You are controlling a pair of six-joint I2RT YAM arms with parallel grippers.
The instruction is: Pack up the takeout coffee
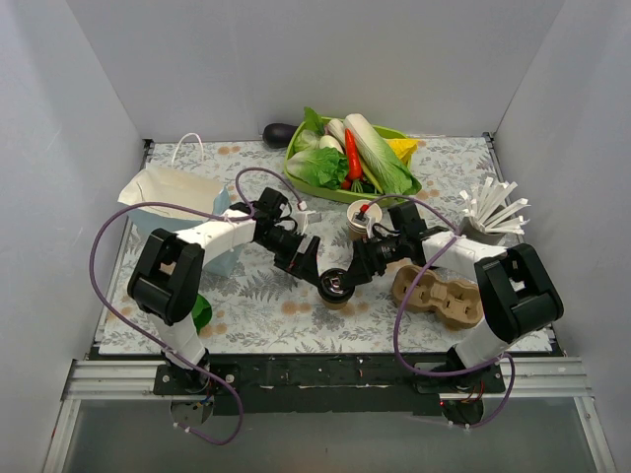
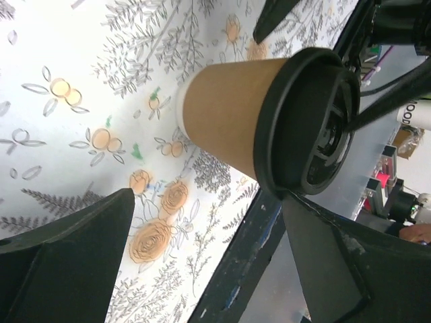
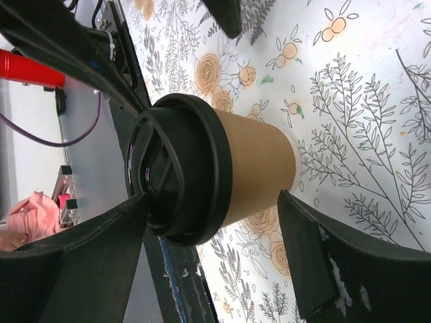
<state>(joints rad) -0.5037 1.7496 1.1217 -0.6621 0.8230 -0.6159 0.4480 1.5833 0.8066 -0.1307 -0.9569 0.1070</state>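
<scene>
The takeout coffee [image 1: 335, 287], a tan paper cup with a black lid, stands upright on the flowered table cover near the front edge. My left gripper [image 1: 312, 268] is just left of it and my right gripper [image 1: 359, 269] just right of it. In the left wrist view the cup [image 2: 225, 114] sits beyond the open gripper [image 2: 209, 195], and one finger [image 2: 337, 262] reaches close under the lid. In the right wrist view the cup [image 3: 259, 161] lies at the tips of the wide-open gripper [image 3: 214, 196], not clamped. The blue bag [image 1: 175, 202] stands open at the left.
A second tan cup [image 1: 359, 221] with no lid stands behind. A brown pulp cup carrier [image 1: 439, 295] lies at the right, and white sticks [image 1: 493, 211] stand at the far right. A green tray of vegetables [image 1: 350, 158] is at the back. A green object [image 1: 202, 311] lies by the left arm.
</scene>
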